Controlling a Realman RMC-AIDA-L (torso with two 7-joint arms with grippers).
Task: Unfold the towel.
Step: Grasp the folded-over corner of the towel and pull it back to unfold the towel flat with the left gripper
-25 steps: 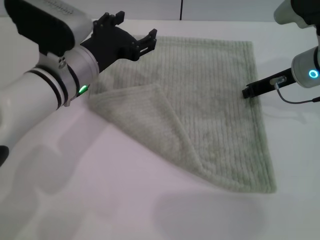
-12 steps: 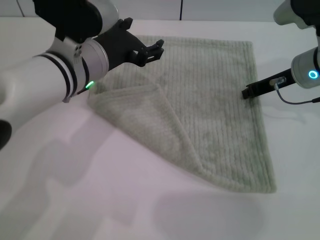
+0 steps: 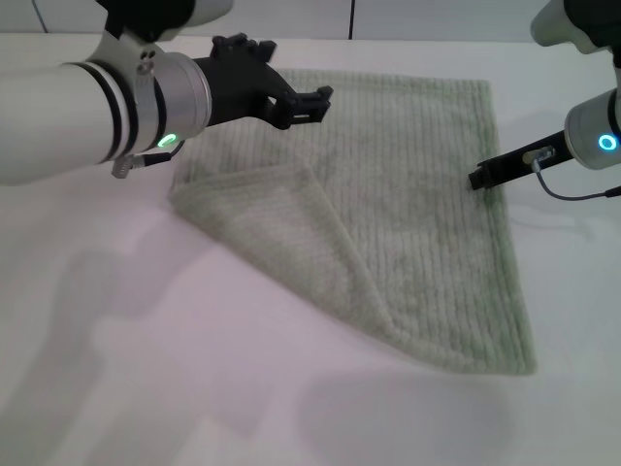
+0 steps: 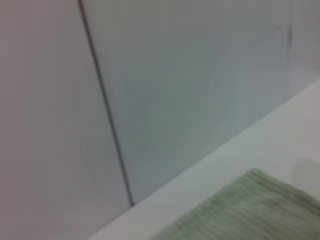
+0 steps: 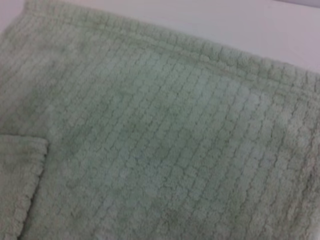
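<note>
The pale sage-green towel (image 3: 417,204) lies spread on the white table (image 3: 194,388). Its near-left corner is folded over as a triangular flap (image 3: 281,238) on top of the middle. My left gripper (image 3: 281,73) is open and empty, held above the towel's far left part, beyond the flap. My right gripper (image 3: 482,177) rests low at the towel's right edge. The right wrist view is filled by the ribbed towel (image 5: 165,135), with the flap's corner (image 5: 20,180) at one side. The left wrist view shows only a towel corner (image 4: 250,210), a strip of the table and the wall.
A pale wall with a dark vertical seam (image 4: 105,110) stands behind the table. A grey cable (image 3: 572,197) hangs from the right wrist beside the towel's right edge. Bare table lies in front and to the left of the towel.
My left arm has swung to the right, carrying the open gripper farther over the towel's far left part. The right gripper and the towel have not moved.
</note>
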